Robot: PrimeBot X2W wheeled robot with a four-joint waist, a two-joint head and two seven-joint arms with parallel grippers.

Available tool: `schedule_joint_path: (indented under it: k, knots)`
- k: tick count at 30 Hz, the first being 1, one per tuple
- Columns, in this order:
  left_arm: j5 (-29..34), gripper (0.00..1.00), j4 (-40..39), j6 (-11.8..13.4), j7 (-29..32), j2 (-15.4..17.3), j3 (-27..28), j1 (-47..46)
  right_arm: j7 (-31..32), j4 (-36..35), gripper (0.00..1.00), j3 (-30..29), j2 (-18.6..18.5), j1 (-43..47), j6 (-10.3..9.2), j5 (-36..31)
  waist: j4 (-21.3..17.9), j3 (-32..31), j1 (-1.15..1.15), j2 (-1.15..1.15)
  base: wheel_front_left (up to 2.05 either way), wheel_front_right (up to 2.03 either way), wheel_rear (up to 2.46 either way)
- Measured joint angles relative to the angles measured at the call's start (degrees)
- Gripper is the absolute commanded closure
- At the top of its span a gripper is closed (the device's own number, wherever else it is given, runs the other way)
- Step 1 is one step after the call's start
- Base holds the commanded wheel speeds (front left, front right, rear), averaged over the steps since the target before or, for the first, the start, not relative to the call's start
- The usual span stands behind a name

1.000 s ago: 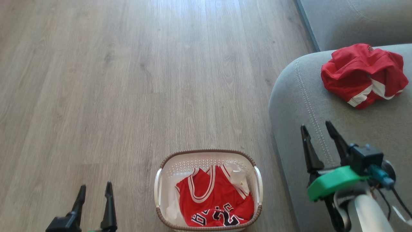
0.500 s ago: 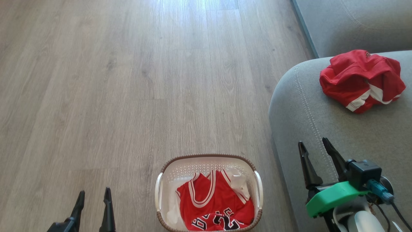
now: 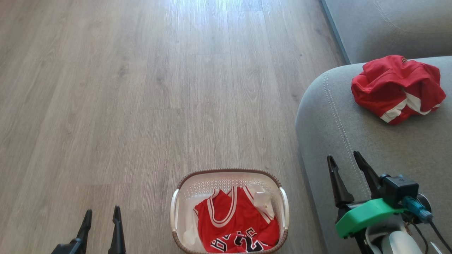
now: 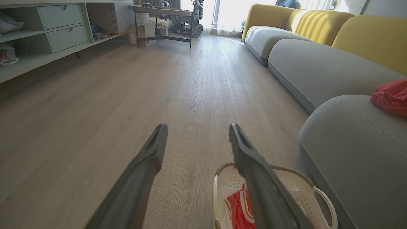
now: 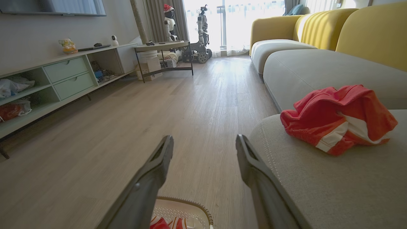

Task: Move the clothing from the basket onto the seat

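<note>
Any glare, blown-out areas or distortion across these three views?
Head view: sharp, with a pale sheen on the floor at the top. Left wrist view: the window is blown out white; wide-angle stretching at the edges. Right wrist view: the window is overexposed likewise.

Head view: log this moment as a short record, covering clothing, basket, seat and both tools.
basket: small cream-white perforated plastic basket with brown rim, on the wood-look floor beside the seat
in basket: red sleeveless jersey with black numerals, crumpled
seat: large grey fabric sofa cushion
on seat: red shorts with white trim, bunched
left tool: open, empty, left of basket
right tool: open, empty, seen over the seat
status: shorts on seat, jersey not yet moved
</note>
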Motion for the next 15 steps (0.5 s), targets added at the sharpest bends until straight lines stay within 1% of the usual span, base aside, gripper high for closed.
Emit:
schedule_joint_path:
  k: [15]
  knots:
    - [0.01, 0.00, 0.12, -0.05, 0.00, -0.37, 0.11, -0.03, 0.33, 0.35, 0.00, -0.09, 0.01, 0.01, 0.00, 0.01, 0.10, 0.60, 0.00, 0.00, 0.00, 0.00, 0.00]
